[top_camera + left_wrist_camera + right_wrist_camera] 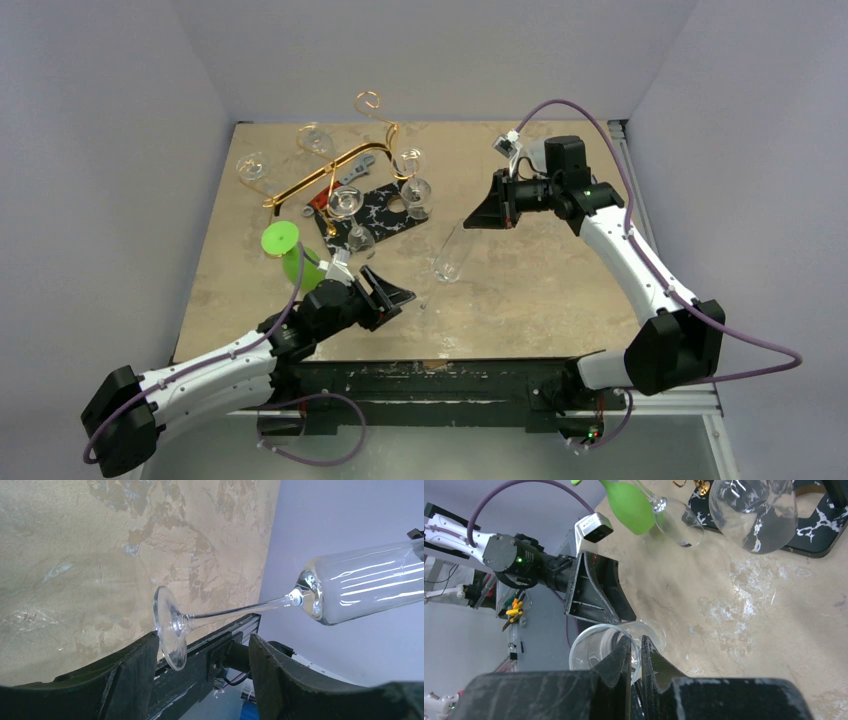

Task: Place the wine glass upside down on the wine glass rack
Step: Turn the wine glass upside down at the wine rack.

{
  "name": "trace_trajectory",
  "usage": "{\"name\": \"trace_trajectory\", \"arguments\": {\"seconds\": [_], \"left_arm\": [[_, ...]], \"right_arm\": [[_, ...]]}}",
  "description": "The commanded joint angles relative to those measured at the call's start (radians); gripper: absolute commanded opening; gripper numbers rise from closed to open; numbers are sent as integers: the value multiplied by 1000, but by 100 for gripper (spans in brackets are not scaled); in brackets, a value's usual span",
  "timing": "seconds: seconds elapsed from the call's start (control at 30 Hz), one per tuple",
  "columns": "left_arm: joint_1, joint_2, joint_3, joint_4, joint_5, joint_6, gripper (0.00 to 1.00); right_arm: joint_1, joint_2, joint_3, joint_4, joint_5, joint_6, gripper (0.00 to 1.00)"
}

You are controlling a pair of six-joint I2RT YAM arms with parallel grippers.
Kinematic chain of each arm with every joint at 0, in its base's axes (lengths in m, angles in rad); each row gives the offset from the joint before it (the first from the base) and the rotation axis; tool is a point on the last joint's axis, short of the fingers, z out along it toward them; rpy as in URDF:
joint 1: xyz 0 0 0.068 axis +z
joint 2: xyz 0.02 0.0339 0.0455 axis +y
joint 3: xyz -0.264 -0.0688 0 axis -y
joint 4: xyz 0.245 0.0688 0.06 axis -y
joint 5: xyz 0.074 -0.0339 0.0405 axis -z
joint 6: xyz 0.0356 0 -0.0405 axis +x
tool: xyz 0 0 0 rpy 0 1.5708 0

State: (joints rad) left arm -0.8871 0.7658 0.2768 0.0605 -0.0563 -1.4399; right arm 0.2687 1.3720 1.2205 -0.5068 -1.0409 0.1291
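Observation:
The clear wine glass (450, 255) hangs tilted above the table, rim up and to the right. My right gripper (470, 220) is shut on its rim: in the right wrist view one finger is inside the bowl (594, 650) and one outside, with the gripper (635, 645) pinching the wall. In the left wrist view the glass foot (170, 630) sits between the parted fingers of my open left gripper (203, 640), close to the left finger (135, 665). The stem runs up right to the bowl (365, 587). The gold wine glass rack (330, 170) stands at the back left.
Several clear glasses hang on the rack, above a black white-veined board (375, 210). A green glass (290, 250) hangs beside my left arm; it also shows in the right wrist view as the green glass (629, 505). The table's near edge is close behind the left gripper.

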Motion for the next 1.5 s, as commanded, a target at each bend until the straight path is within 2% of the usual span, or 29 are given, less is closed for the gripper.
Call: {"name": "trace_trajectory", "arguments": {"seconds": [0.0, 0.2, 0.3, 0.53, 0.7, 0.8, 0.87, 1.13, 1.3, 1.47], "left_arm": [[-6, -26, -14, -16, -24, -110, 63], [-6, -77, -22, -133, -79, -188, 63], [-6, -81, -23, -118, -89, -204, 61], [-6, -8, 0, -3, -67, -220, 50], [-6, -3, -15, 38, -69, -239, 31], [-6, -27, -25, 38, -80, -243, 15], [-6, -40, -34, 43, -87, -243, 1], [-6, -127, -102, 90, -136, -264, 0], [-6, -195, -100, 37, -156, -235, 0], [-4, -194, -85, 14, -141, -183, 0]], "right_arm": [[-5, -11, 84, 77, -61, 49, 0], [-5, -4, 94, 92, -67, 62, 0], [-5, -2, 85, 117, -76, 88, 0], [-5, -2, 60, 170, -95, 129, 0], [-5, -8, 48, 184, -100, 137, 0], [-5, -12, 32, 195, -101, 141, 0], [-5, -16, 21, 201, -103, 144, 0], [-5, -47, -26, 223, -124, 126, 1], [-6, -69, -34, 134, -100, 2, 27], [-22, -99, -24, 31, -70, -119, 52]]}}
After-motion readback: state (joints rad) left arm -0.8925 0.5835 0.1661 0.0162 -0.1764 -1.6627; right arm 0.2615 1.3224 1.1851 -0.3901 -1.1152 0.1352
